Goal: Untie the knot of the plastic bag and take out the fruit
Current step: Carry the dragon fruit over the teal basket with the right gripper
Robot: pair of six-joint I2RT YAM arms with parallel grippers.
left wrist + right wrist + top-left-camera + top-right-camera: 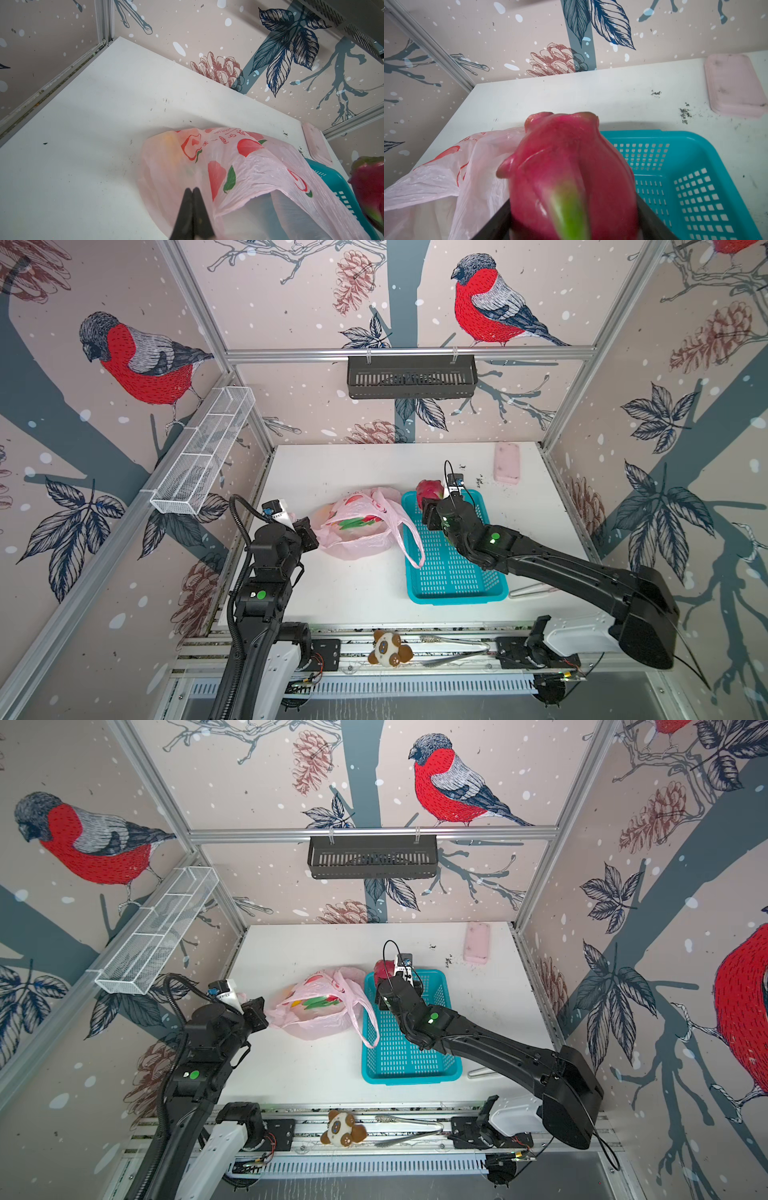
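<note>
Right wrist view: the dragon fruit (571, 176) fills the lower middle of the frame, magenta skin with a green-tipped scale.
Right end effector (572, 223): grasping that dragon fruit, one dark finger on each side.
Fruit spot: over the far corner of the teal basket (457, 599), on the bag side.
Plastic bag (357, 526): slumped on the tabletop (332, 593) just beside the basket, mouth loose, with something yellowish showing through the film in the left wrist view.
Loop handle (409, 547): draped over the basket's bag-side rim.
Left end effector (192, 193): clenched, tips right at the bag's side away from the basket. Honestly can't tell if any plastic is pinched.
Pink block (507, 462): flat on the tabletop beyond the basket, well apart from it, by the back wall.
</note>
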